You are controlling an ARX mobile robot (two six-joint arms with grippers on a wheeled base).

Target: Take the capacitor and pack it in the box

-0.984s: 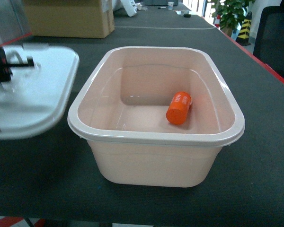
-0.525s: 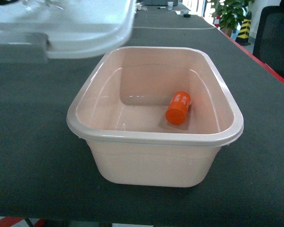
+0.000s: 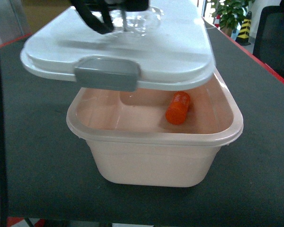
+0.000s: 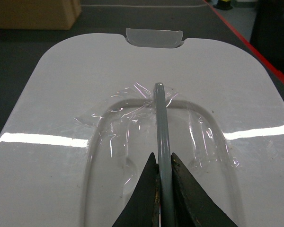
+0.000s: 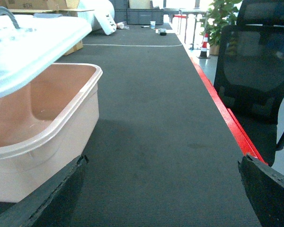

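One dark grey table [image 3: 33, 156] with a red edge carries everything, and on it stands the pale pink box [image 3: 151, 161], a rounded rectangular tub with a rolled rim. Above the tub, apart from its near rim and tilted, hangs the light-grey lid [image 3: 170, 52], covering most of the opening and overhanging to the left; its grey latch [image 3: 107, 73] faces the head camera. The left gripper [image 4: 162, 172] has its dark fingers clenched on the lid's thin grey wire handle [image 4: 160, 113], which stands up from a recess covered with crinkled clear film. The right gripper [image 5: 161, 189] sits low beside the tub's right wall, fingers spread wide and holding nothing. Smallest, the orange capacitor [image 3: 178, 108] lies on its side on the tub floor, toward the right wall.
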